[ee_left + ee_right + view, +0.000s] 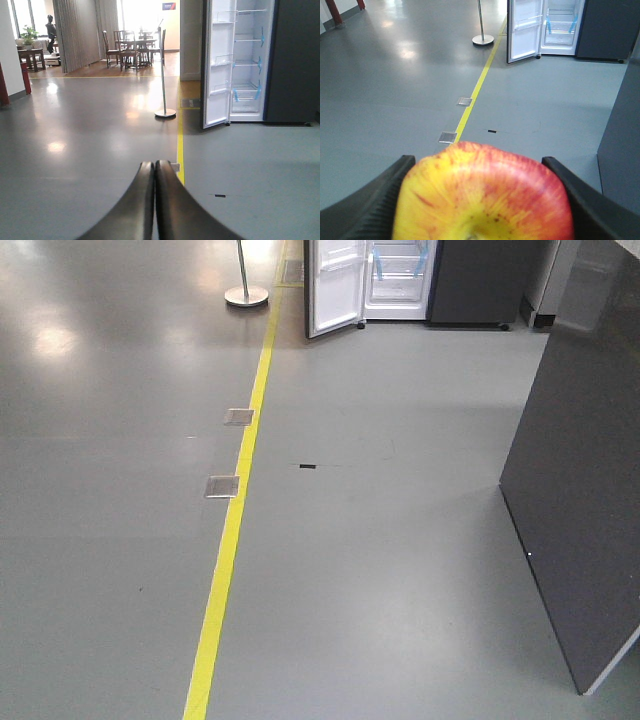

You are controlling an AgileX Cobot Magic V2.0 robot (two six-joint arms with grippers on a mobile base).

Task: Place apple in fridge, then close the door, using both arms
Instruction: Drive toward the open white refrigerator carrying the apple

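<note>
Well short of the fridge (562, 30), whose door (523, 30) stands open, the apple (482, 200) sits clamped in the right tool (477, 167). The left tool (154, 165) is clenched on nothing. Firm, smooth and round, the apple looks light yet bruisable and could slip; a moderate hold across its widest part seems safest.

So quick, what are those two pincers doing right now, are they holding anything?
Left pincer: closed, nothing in it.
Right pincer: closed on the apple.
</note>
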